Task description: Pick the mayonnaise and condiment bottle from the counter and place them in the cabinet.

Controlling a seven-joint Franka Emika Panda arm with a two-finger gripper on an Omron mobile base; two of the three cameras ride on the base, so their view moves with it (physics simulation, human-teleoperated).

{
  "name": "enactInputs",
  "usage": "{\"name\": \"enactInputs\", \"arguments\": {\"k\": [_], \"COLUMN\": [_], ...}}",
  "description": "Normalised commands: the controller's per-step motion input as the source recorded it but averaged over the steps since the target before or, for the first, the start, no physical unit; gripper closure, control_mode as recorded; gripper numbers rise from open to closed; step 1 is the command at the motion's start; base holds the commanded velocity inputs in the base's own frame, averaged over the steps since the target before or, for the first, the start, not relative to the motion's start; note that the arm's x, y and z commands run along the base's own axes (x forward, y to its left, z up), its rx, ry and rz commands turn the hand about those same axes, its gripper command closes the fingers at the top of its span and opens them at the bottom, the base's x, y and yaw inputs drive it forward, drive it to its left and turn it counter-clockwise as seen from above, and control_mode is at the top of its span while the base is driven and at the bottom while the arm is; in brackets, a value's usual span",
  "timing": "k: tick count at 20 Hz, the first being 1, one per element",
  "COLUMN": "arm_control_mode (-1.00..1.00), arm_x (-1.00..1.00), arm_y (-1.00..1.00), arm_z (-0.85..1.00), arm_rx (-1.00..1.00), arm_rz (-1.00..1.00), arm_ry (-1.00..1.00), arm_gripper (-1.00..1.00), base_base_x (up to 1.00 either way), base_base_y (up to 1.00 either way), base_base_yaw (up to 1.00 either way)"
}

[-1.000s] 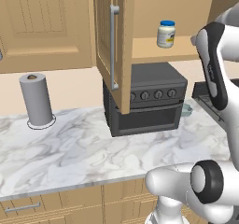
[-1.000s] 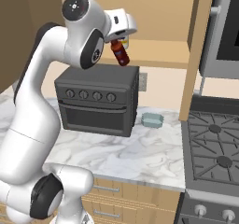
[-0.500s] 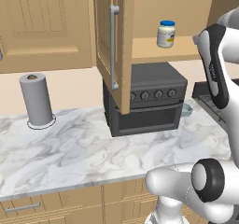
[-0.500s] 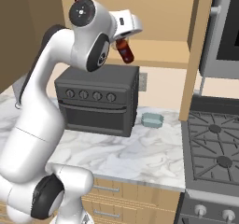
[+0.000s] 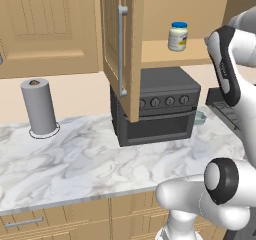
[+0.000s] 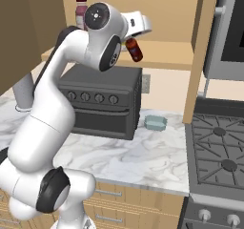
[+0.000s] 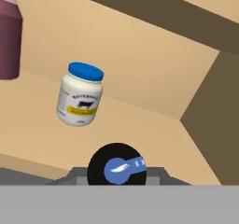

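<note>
Open wooden cabinet [image 5: 131, 44] above marbled counter [image 5: 75, 159], mayonnaise [image 7: 80, 94] upright on shelf inside, gripper [image 6: 134, 41] clamped on condiment bottle [image 6: 134, 50], raised at shelf front edge.

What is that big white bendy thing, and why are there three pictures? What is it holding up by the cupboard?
The white bendy thing is a robot arm in a pretend, computer-drawn kitchen. Two pictures come from cameras riding on its base, one behind it on the left, one on the right. The third comes from a camera on its hand, looking along its pincer.

The pincer is shut on the condiment bottle, a small dark red-brown bottle, held tilted at the open cabinet. The black round thing low in the hand picture is probably that bottle's cap seen end-on.

The mayonnaise, a white jar with a blue lid, already stands on the cabinet shelf. A dark reddish container stands there too.

On the marbled counter sit a black toaster oven, a paper towel roll and a small pale blue-green dish. A stove is beside the counter.
</note>
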Motion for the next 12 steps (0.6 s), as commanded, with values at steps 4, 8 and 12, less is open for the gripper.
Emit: {"name": "enactInputs", "arguments": {"k": [4,8,12], "arm_control_mode": [-1.00,-1.00,-1.00], "arm_x": [0.29,0.29,0.25], "arm_y": [-0.05,-0.04,-0.03], "arm_z": [-0.20,-0.28,-0.26], "arm_rx": [0.00,0.01,0.00], "arm_rz": [0.00,0.00,0.00], "arm_ry": [0.00,0.00,0.00], "arm_gripper": [1.00,1.00,1.00], "base_base_x": [0.00,0.00,0.00], "base_base_y": [0.00,0.00,0.00], "base_base_yaw": [0.00,0.00,0.00]}}
